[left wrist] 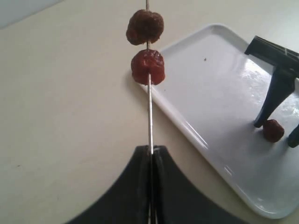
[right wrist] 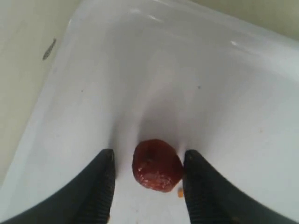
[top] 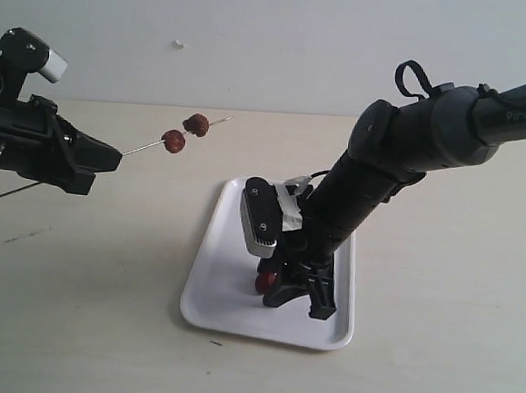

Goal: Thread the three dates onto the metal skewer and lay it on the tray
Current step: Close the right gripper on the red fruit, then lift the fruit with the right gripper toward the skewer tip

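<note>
Left claw (top: pixel 111 157) (left wrist: pixel 150 149) was clamped together on the metal skewer (top: pixel 148 147) (left wrist: pixel 149 112), holding it in the air over the tabletop (top: pixel 99 311), just beside the tray (top: pixel 214 293) (left wrist: pixel 210 70) (right wrist: pixel 140 70). Two dates (top: pixel 173 140) (left wrist: pixel 148 66) sat threaded on the skewer, near its free tip and close together. Right claw (top: pixel 296 299) (right wrist: pixel 148 158) was down on the tray, jaws apart, one finger either side of the third date (top: pixel 265 283) (left wrist: pixel 273 130) (right wrist: pixel 156 165). That date lay on the tray floor, not squeezed.
</note>
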Tool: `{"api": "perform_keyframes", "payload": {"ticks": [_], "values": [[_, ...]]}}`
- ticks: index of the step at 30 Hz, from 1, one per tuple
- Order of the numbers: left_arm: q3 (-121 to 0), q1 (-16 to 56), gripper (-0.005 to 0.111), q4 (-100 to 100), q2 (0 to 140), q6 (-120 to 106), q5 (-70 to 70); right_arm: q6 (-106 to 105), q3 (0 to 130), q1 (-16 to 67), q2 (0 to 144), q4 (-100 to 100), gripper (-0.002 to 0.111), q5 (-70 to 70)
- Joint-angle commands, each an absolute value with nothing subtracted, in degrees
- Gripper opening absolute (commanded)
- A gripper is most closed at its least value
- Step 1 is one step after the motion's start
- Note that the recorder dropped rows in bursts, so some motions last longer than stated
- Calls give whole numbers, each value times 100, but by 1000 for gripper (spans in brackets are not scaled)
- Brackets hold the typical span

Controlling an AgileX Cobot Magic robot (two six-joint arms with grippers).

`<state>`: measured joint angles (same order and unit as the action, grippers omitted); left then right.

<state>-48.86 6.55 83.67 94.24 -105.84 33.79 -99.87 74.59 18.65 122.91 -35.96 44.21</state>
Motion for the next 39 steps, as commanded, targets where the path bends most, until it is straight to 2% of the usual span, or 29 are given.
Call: {"api": "perform_keyframes", "payload": {"ticks": [1,39], "values": [[-4852,638,0,8460,9375,-10595,3425,-10027,7412,1866,12336,-3303,40,4380],[-4852,638,0,8460,9375,-10573,3567,-9720,7412,1866,12325,-3903,24,4248]]}}
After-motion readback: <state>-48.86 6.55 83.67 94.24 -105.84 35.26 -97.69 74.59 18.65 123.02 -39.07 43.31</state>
